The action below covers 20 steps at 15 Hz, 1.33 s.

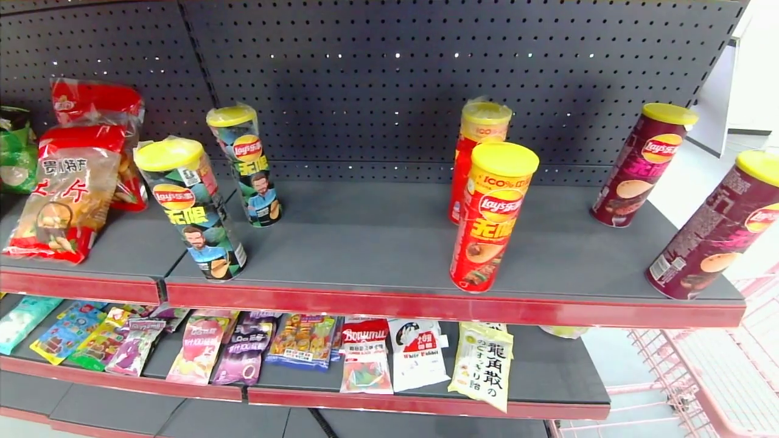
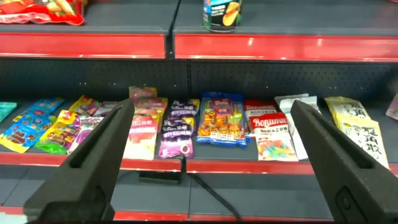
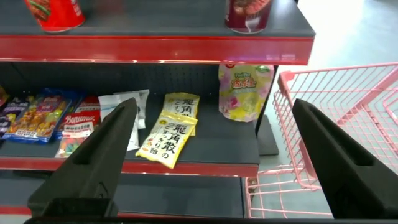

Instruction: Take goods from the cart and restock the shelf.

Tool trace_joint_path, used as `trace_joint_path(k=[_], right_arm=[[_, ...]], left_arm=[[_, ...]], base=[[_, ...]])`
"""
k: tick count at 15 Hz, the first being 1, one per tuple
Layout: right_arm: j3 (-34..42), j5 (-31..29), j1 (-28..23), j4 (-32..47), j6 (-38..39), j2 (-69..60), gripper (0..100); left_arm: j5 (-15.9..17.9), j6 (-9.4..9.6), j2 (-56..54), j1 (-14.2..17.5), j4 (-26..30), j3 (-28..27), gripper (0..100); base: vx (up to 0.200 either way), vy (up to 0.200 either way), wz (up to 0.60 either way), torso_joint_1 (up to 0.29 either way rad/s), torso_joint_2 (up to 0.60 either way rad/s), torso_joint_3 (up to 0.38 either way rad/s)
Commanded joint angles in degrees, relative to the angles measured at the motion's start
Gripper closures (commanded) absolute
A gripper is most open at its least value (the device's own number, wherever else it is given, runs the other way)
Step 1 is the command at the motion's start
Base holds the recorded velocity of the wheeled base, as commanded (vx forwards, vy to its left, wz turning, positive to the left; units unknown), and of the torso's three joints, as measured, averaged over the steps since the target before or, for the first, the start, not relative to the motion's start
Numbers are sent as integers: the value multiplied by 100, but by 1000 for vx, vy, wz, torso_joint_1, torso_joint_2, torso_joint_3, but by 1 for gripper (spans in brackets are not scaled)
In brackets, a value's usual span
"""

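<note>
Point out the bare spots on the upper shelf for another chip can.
The widest bare patch on the upper shelf lies between the blue-green chip cans and the red chip cans. A narrower one lies between the red chip cans and the maroon chip cans. The left end is crowded with snack bags.

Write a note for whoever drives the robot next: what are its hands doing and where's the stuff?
Left gripper: open, empty, facing the lower shelf of snack bags.
Right gripper: open, empty, near the pink cart.
Done: upper shelf holds two green chip cans, two red chip cans, two purple chip cans, all upright.
Left: fetch more goods from the cart; I cannot tell what it holds.
</note>
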<state>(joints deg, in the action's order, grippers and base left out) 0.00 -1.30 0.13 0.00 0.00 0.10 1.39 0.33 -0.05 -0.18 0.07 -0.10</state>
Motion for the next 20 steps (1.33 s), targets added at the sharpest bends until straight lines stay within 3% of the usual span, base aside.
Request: trace_joint_path(k=[1, 20], right_arm=[[0, -1, 4, 0, 0, -1, 0], [0, -1, 4, 0, -18, -1, 0]], left_arm=[[2, 2, 5, 1, 1, 1, 0], [2, -15, 5, 1, 1, 1, 0]], base=[[0, 0, -600, 2, -2, 2], [0, 0, 0, 0, 0, 0]])
